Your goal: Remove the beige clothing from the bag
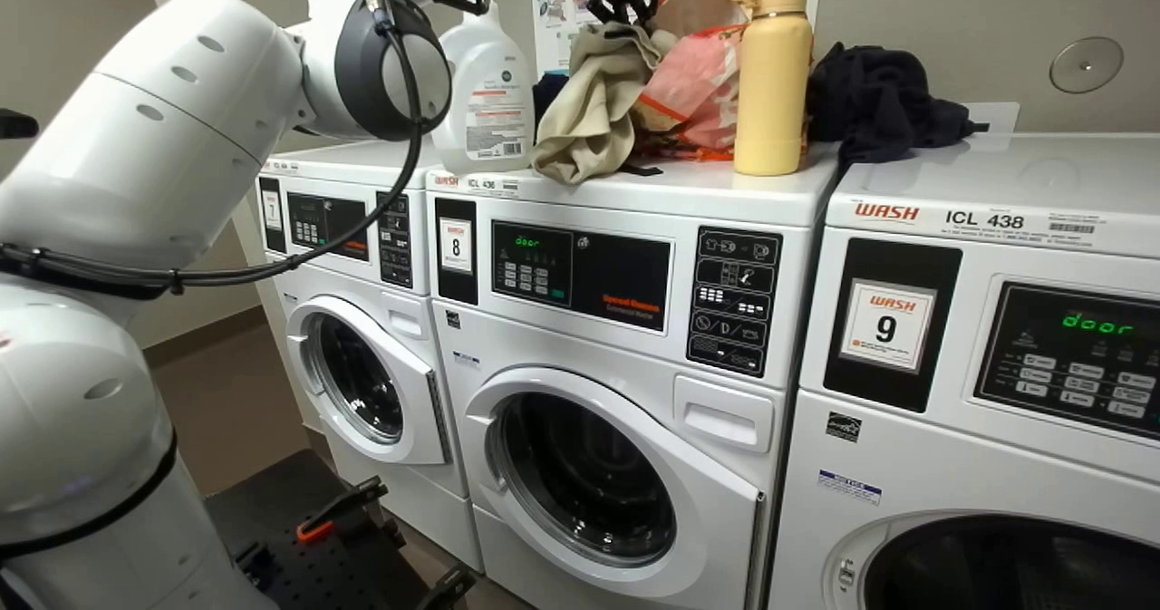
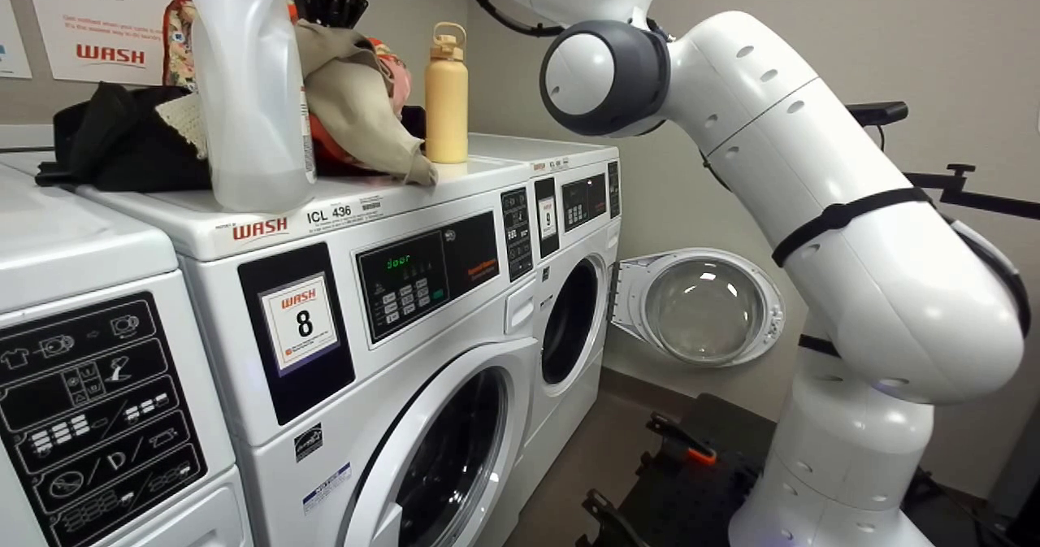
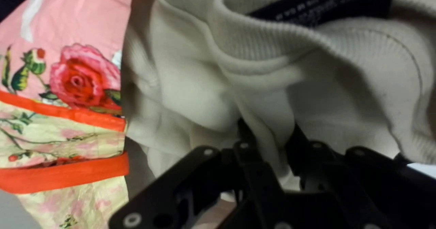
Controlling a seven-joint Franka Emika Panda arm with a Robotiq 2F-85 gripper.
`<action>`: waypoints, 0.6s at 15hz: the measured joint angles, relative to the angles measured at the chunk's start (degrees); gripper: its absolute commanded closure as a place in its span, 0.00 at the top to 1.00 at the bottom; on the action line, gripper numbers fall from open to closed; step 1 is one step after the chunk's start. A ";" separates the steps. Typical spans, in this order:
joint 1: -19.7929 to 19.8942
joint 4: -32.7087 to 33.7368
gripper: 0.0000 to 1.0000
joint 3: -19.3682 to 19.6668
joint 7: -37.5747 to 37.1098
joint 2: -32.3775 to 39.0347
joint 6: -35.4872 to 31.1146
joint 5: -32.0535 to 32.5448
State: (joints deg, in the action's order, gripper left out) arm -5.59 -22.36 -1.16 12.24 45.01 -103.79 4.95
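The beige clothing (image 1: 594, 111) is bunched and draped on top of the middle washer. Its lower end reaches the washer's front edge, also in an exterior view (image 2: 357, 108). The floral pink bag with red-orange trim (image 1: 696, 93) is beside and behind it; it shows at the left in the wrist view (image 3: 85, 127). My gripper (image 3: 269, 127) points down into the clothing (image 3: 190, 79), with a fold between its closing fingers. It also shows above the clothing in both exterior views (image 1: 623, 16) (image 2: 329, 6). Whether part of the clothing is inside the bag is hidden.
A yellow bottle (image 1: 772, 93) stands right beside the bag. A large detergent jug (image 2: 252, 100) stands at the clothing's other side. Dark clothing (image 1: 888, 98) lies on the washers behind. An open washer door (image 2: 707, 307) sticks out near the arm.
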 measured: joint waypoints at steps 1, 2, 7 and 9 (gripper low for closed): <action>0.12 0.00 0.00 -0.14 0.00 -0.17 0.00 -0.33; 0.28 0.02 0.00 -0.32 0.00 -0.40 0.00 -0.74; 0.95 0.39 0.02 -1.47 0.00 -3.63 0.81 -2.06; 0.99 0.61 0.02 -1.83 0.00 -5.63 2.04 -2.31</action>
State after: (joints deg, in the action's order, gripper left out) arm -4.60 -21.75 -2.99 12.25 39.38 -101.75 2.64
